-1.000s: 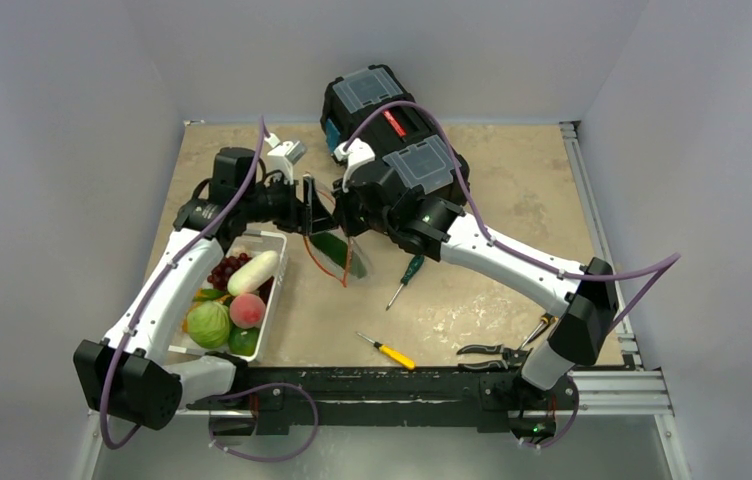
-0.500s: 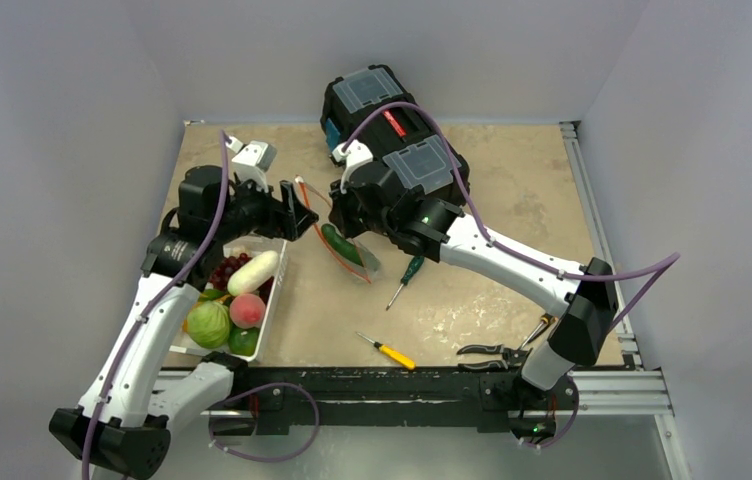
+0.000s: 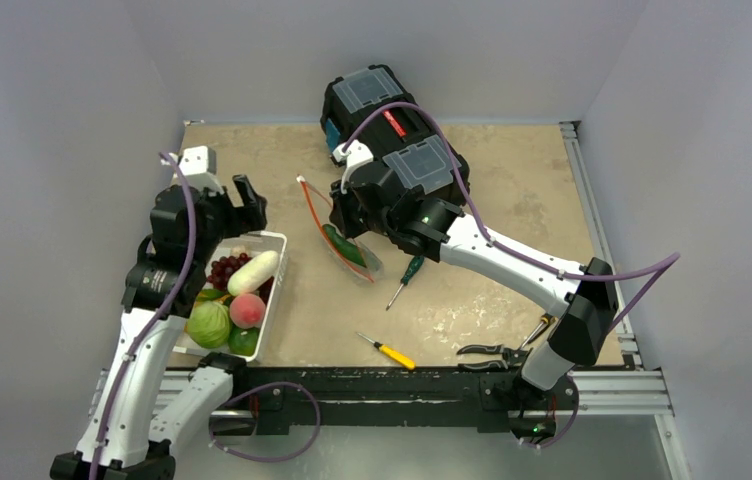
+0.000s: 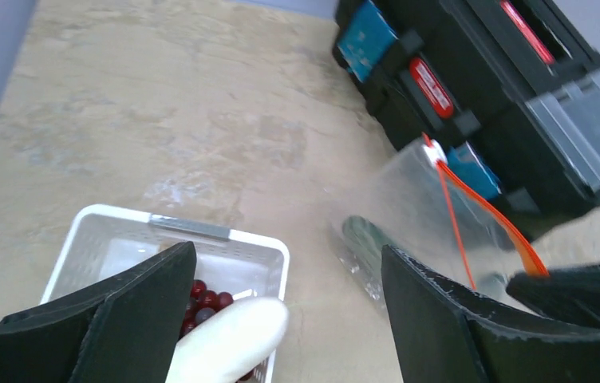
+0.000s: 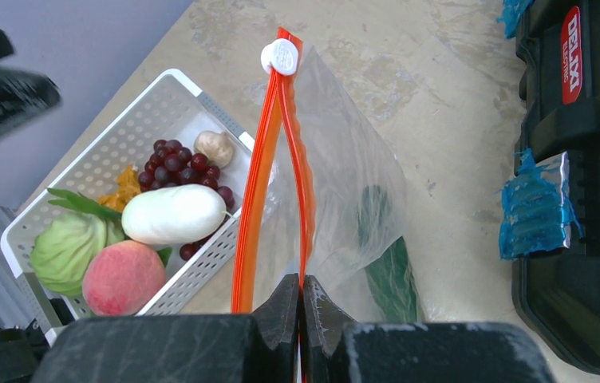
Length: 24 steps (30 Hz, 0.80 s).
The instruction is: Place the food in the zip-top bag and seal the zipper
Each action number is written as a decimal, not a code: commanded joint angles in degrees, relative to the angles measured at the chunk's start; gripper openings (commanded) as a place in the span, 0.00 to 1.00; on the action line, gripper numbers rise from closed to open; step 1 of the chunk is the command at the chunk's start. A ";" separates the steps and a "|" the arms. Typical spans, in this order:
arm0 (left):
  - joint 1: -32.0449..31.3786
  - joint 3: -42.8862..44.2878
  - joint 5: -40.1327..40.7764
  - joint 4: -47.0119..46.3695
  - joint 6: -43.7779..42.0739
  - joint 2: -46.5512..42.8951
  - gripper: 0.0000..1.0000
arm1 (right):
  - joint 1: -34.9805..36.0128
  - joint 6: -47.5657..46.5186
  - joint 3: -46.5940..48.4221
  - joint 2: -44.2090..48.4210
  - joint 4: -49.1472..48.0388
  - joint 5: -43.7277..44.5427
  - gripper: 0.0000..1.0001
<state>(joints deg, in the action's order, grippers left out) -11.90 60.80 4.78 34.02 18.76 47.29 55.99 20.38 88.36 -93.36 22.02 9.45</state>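
The clear zip-top bag (image 3: 350, 250) hangs open from my right gripper (image 3: 337, 212), which is shut on one side of the orange-red zipper (image 5: 253, 199) below its white tab (image 5: 283, 57). A dark cucumber (image 5: 388, 271) lies inside the bag. My left gripper (image 3: 242, 195) is open and empty above the far end of the white basket (image 3: 277, 262). In the left wrist view (image 4: 287, 263) it hangs over the white radish (image 4: 229, 339). The basket holds the radish (image 5: 173, 214), peach (image 5: 124, 278), cabbage (image 5: 65, 251), grapes (image 5: 177, 159) and a small orange-yellow piece.
A black toolbox (image 3: 392, 130) stands right behind the bag and my right arm. A green-handled screwdriver (image 3: 404, 278), a yellow screwdriver (image 3: 387, 350) and pliers (image 3: 497, 348) lie on the table near the front. A green round fruit (image 3: 243, 341) sits at the basket's near end.
My left gripper has drawn back from the bag's mouth to the left, over the basket's far end. The right gripper still holds the zipper; the bag has sagged slightly.
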 commanded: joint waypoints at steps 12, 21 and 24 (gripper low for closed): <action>4.08 7.51 -7.26 17.24 -5.39 5.71 0.94 | 0.31 -0.05 0.05 3.61 -0.24 -2.00 0.00; 0.10 -5.00 0.24 15.51 -9.83 5.05 0.90 | 0.27 -0.07 -1.05 5.54 -1.50 -3.60 0.00; -0.05 -6.25 0.39 14.81 -9.05 6.50 0.90 | 0.28 0.17 -1.32 5.76 -1.63 -4.01 0.00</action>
<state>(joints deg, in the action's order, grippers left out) -11.14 55.31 3.22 49.87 11.22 52.95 55.96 20.36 87.59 -90.26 22.61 6.46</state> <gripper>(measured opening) 0.901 0.005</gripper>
